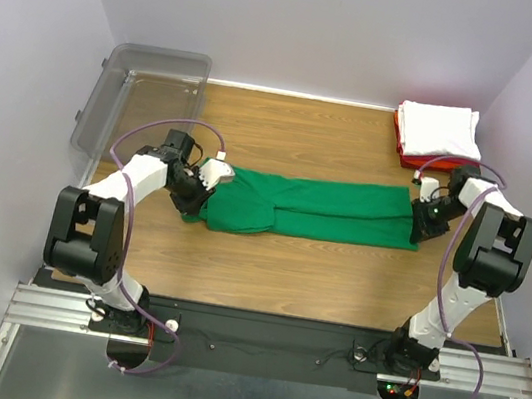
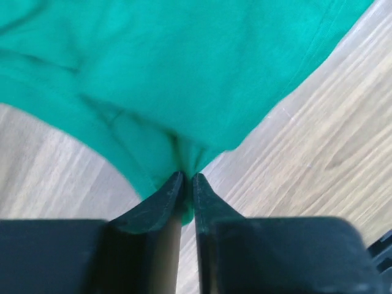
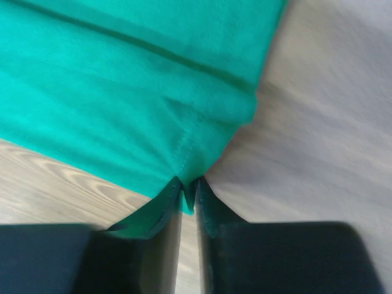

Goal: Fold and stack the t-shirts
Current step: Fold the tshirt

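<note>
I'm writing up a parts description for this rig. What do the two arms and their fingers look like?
The left arm and right arm match: white links between chunky black joint housings. A thin purple cable loops along each. The fingers are matt black, tapering to narrow tips. Small red and green lights glow at the right base.

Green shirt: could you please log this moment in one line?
green shirt flat on table | left jaws grip one end | right jaws grip other end
</note>
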You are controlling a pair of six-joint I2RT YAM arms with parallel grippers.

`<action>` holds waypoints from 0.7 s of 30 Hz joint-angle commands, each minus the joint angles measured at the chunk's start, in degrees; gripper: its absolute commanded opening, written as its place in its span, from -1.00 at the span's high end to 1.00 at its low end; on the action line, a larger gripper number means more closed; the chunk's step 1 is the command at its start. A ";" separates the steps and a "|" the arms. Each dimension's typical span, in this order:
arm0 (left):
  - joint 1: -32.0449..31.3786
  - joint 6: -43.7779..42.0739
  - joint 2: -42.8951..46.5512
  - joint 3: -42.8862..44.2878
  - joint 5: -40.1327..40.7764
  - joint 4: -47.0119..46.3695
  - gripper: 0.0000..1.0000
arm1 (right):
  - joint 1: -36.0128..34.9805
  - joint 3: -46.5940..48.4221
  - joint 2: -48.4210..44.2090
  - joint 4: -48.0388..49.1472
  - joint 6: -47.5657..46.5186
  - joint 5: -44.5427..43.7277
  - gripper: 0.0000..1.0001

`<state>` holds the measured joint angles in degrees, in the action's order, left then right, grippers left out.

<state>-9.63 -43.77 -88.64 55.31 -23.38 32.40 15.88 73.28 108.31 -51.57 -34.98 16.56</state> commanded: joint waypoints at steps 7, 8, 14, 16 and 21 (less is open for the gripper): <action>0.05 -2.02 11.38 3.14 -10.28 10.83 -0.08 | -0.32 12.05 -9.25 -13.28 1.22 12.34 0.08; -0.30 -2.20 11.47 2.36 -12.29 11.54 -0.14 | -1.89 12.24 -9.69 -13.81 2.19 14.36 0.08; -5.13 -0.97 9.46 -2.66 -9.15 9.00 -0.20 | -15.76 6.19 -11.55 -5.84 16.42 27.73 0.07; -6.36 -0.71 7.62 -3.19 -8.27 8.12 -0.19 | -20.87 4.95 -11.02 0.12 22.29 28.79 0.07; -7.60 -0.53 5.24 -5.30 -6.42 5.13 -0.19 | -33.09 3.19 -8.47 11.04 32.51 29.24 0.04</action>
<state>-16.82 -44.49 -82.61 51.31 -30.55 38.72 -12.27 76.49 99.13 -50.39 -12.71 42.22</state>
